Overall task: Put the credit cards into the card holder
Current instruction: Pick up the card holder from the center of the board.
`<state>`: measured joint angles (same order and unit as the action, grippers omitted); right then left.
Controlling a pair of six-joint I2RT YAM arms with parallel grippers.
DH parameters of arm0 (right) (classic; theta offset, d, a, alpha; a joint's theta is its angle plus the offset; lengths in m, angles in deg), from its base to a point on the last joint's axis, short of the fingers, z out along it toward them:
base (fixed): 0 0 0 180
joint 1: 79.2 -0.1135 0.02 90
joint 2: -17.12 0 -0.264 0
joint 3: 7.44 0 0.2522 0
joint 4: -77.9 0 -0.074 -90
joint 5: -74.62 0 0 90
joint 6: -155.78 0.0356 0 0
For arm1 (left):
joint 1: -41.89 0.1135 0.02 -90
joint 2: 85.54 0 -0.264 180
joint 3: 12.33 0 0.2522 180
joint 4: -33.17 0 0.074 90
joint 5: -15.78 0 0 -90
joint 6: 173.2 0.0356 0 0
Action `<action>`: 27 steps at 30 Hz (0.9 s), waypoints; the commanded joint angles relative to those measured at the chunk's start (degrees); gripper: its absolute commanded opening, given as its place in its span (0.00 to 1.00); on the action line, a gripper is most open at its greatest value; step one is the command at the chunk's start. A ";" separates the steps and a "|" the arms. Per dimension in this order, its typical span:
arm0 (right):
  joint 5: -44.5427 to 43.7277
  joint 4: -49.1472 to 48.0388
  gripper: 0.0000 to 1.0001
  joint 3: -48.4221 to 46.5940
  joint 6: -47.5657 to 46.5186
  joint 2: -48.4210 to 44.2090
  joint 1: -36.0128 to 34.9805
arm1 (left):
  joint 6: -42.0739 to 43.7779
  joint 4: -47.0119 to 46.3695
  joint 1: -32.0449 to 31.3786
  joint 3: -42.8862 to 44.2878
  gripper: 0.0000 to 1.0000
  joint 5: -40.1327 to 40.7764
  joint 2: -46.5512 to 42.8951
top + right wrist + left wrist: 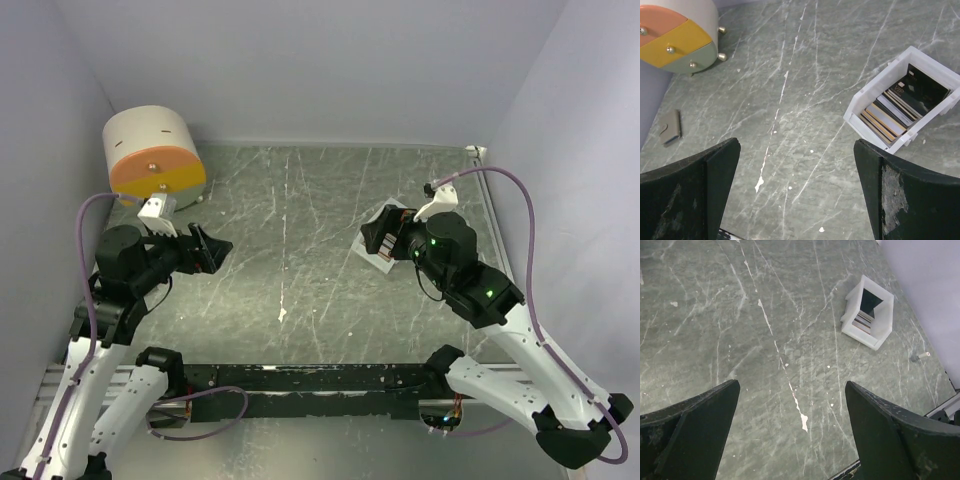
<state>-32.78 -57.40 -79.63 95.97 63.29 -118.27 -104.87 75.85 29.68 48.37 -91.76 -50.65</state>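
Upper right of the right wrist frame, you're looking at the credit cards (895,107) standing on edge, packed in the white slotted tray (880,82), a dark one marked VIP at the tray's upper-right end. The card holder (670,127) is lying flat and closed at the left edge of that frame, below the drum (675,35) and well apart from the tray. You're holding the right gripper (796,145) above the green marbled table (805,75) with its fingers spread wide, nothing sitting between them. The left gripper (791,385) is matching that: fingers wide apart, gripping nothing, hovering over the table along the bottom of its wrist frame, tray and cards showing in the upper right. From the top camera, the right gripper is hanging over the tray at center right and partly covering it; the left gripper is sitting at center left, just below the drum.
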 commanded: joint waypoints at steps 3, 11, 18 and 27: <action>-0.43 -1.48 1.00 0.26 0.01 -1.04 0.20 | 0.78 -1.72 -0.36 0.02 0.99 1.61 0.49; 1.00 -3.54 1.00 2.26 -0.42 -1.68 0.18 | -4.39 0.11 -0.36 0.89 0.98 16.58 4.51; 2.38 -3.30 1.00 -1.00 -2.71 -0.84 0.22 | -9.64 1.45 -0.36 2.39 0.90 34.47 14.03; 2.23 -2.11 1.00 -6.99 -6.08 2.10 0.22 | -19.57 1.85 4.46 2.29 0.67 54.74 24.23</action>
<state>-30.82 -59.54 -82.69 92.50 63.97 -118.27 -118.73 77.36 30.68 48.83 -48.03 -28.88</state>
